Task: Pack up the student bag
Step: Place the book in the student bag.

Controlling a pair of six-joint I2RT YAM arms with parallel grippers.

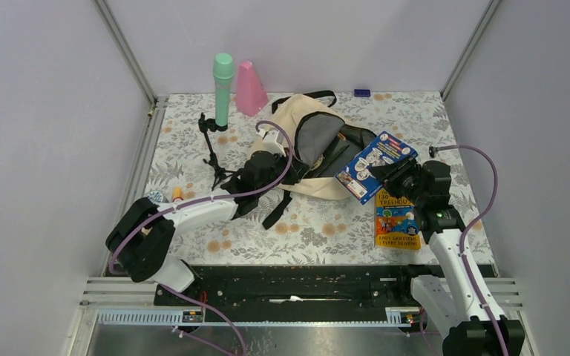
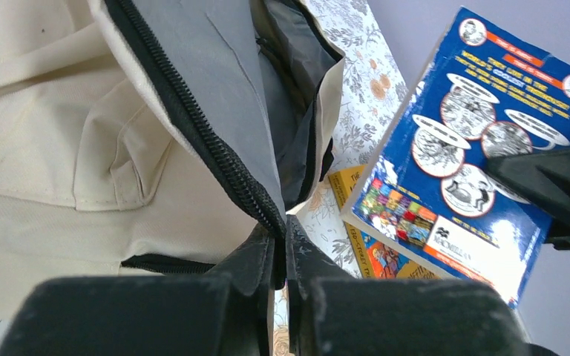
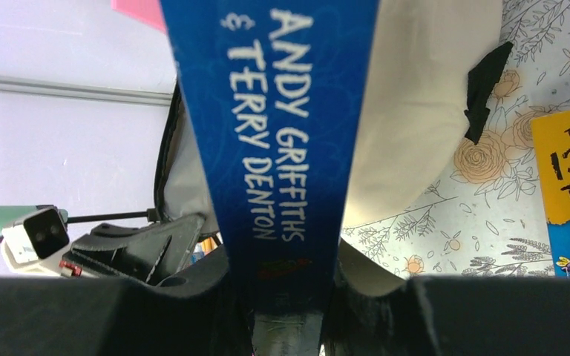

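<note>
Left gripper (image 2: 280,241) pinches student bag (image 2: 59,148) rim — right gripper (image 3: 286,293) clamps book (image 3: 282,111).

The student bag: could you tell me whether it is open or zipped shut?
Open: the student bag gapes, grey lining showing between parted zipper edges.
</note>
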